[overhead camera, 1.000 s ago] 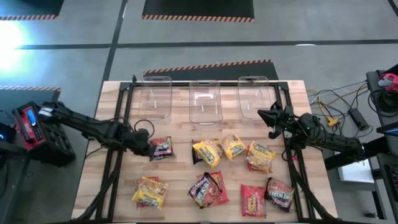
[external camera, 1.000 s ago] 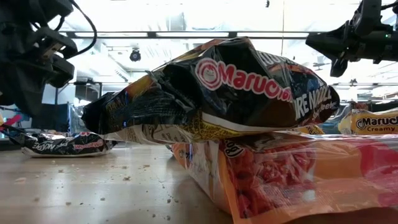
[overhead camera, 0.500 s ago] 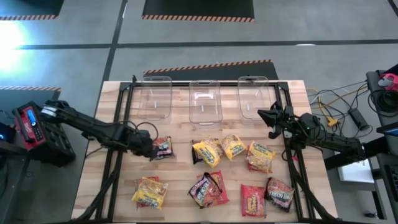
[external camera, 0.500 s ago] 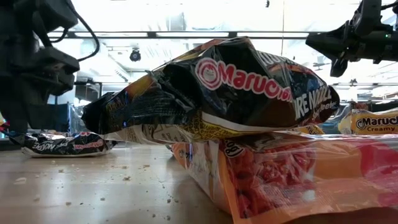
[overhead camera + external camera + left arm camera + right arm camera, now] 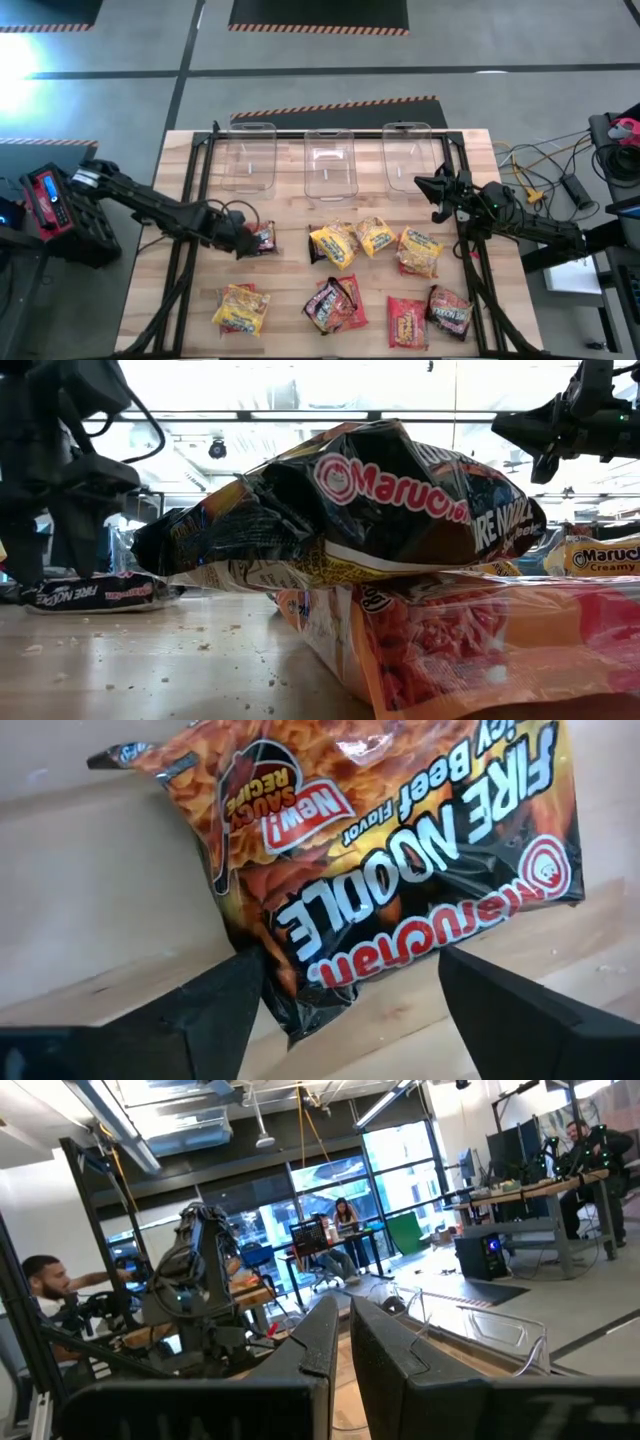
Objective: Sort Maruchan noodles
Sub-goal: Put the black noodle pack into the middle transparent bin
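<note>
Black-wrapped Fire Noodle packet [image 5: 262, 237] is located on the wooden table [image 5: 290, 300], on its left half, below the leftmost clear bin [image 5: 248, 156]. The left gripper [image 5: 247, 240] is positioned at this packet with its fingers spread wide, one on each side of the wrapper. One second earlier the same fingers were pressed together at the packet; half a second earlier they were still pressed together. The packet is seen nearly where it lay before, and in the low view [image 5: 95, 592] it rests flat on the table between the dark fingers.

The right gripper [image 5: 428, 189] is held over the table's right side, near the rightmost clear bin [image 5: 407, 150], with its fingers pressed together. Its position is unchanged from the earlier frames.

The remaining Maruchan packets are laid out in two rows unchanged: yellow packets [image 5: 334, 243] in the middle row, and a yellow packet [image 5: 240, 307], a dark packet [image 5: 335, 303], a red packet [image 5: 406, 322] and another dark packet [image 5: 450, 311] in the near row.

The left wrist view alone shows the print on the packet [image 5: 380, 870]: "Fire Noodle", "Spicy Beef Flavor" and a "New! Saucy Recipe" badge, with a finger [image 5: 215, 1010] at each lower edge. The low and high views both show the dark packet [image 5: 340, 510] resting on top of the red one [image 5: 470, 645]. The right wrist view alone shows people at desks in the room beyond.
</note>
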Tool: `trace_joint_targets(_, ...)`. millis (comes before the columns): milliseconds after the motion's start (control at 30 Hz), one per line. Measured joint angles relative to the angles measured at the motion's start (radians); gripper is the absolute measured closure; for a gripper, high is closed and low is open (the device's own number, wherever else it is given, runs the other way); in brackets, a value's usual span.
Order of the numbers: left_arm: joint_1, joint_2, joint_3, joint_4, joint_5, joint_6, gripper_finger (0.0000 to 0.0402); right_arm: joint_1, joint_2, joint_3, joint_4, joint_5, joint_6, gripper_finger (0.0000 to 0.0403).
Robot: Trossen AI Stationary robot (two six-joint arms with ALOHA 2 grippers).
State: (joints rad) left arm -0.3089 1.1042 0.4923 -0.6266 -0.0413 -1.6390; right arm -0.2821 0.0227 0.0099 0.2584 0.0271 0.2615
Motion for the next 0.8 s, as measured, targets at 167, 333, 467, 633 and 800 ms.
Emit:
trace_joint_targets(167, -0.023, -0.009, 0.002, -0.004, -0.025, -0.049, 0.0114, 0.000, 0.000, 0.000, 0.000, 0.000, 0.000, 0.0380)
trace_joint_targets(333, -0.052, -0.013, 0.035, -0.094, -0.031, -0.084, 0.0114, 0.000, 0.000, 0.000, 0.000, 0.000, 0.000, 0.0380)
trace_joint_targets(467, -0.064, -0.004, 0.053, -0.139, -0.077, -0.084, 0.0114, 0.000, 0.000, 0.000, 0.000, 0.000, 0.000, 0.0380)
trace_joint_targets(633, -0.064, 0.031, 0.037, -0.153, -0.107, -0.084, 0.0114, 0.000, 0.000, 0.000, 0.000, 0.000, 0.000, 0.0380)
trace_joint_targets(800, -0.065, 0.059, 0.017, -0.102, -0.180, -0.100, 0.0114, 0.000, 0.000, 0.000, 0.000, 0.000, 0.000, 0.0380)
